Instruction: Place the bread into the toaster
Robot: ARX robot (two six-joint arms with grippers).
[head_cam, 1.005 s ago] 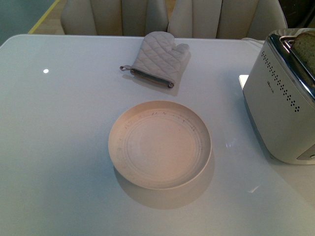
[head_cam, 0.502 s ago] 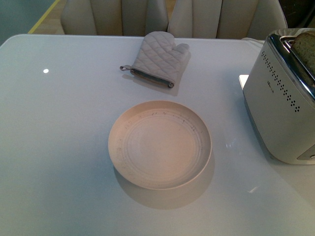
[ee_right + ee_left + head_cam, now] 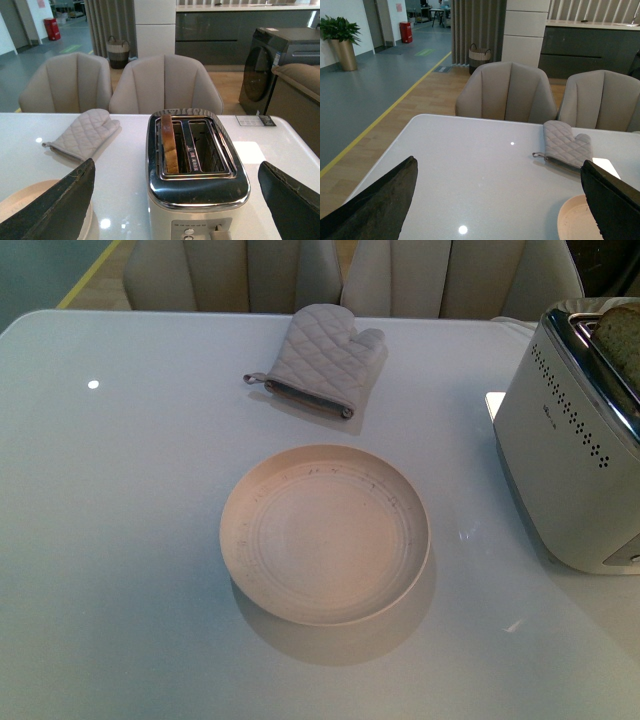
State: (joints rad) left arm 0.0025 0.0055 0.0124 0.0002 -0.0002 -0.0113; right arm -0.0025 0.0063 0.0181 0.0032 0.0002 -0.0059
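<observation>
Bread: you'll find the bread (image 3: 170,142) standing on edge in one slot of the toaster (image 3: 197,187), the slot on the oven-mitt side; top crust pokes above the chrome.
Long axis: slice runs along the slot, front to back of the toaster.
Nearer arm: the right; its wrist camera looks forward at a slant over the toaster top. Left arm looks across bare worktop (image 3: 480,175), well apart.
Right gripper (image 3: 175,210): spread wide, nothing held, one finger either side of the toaster.
Left gripper (image 3: 497,200): likewise wide open and empty.
Judgement: task looks as good as done; lever state you can't read.
Hidden: front view cuts the toaster at the frame edge; only a corner of the bread shows. Plate (image 3: 325,535) empty.
</observation>
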